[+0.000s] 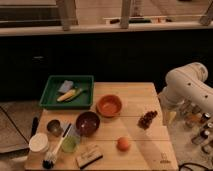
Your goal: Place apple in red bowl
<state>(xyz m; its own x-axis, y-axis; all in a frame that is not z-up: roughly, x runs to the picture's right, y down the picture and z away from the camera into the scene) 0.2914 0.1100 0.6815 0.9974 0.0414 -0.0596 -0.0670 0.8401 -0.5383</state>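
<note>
The apple [123, 144] is a small round orange-red fruit lying on the wooden table [145, 95], near the front and right of centre. The red bowl [109, 105] is orange-red and stands empty near the table's middle, behind and left of the apple. My white arm [187, 85] comes in from the right. Its gripper [171, 116] hangs down beside the table's right edge, right of the grapes and well away from the apple and the bowl. It holds nothing that I can see.
A dark maroon bowl [87, 123] stands left of the apple. A cluster of grapes [147, 119] lies at the right. A green tray [50, 92] holds a sponge and an ear of corn. A cup, a brush, a white lid and a block lie at the front left. Bottles [200, 130] stand off the right.
</note>
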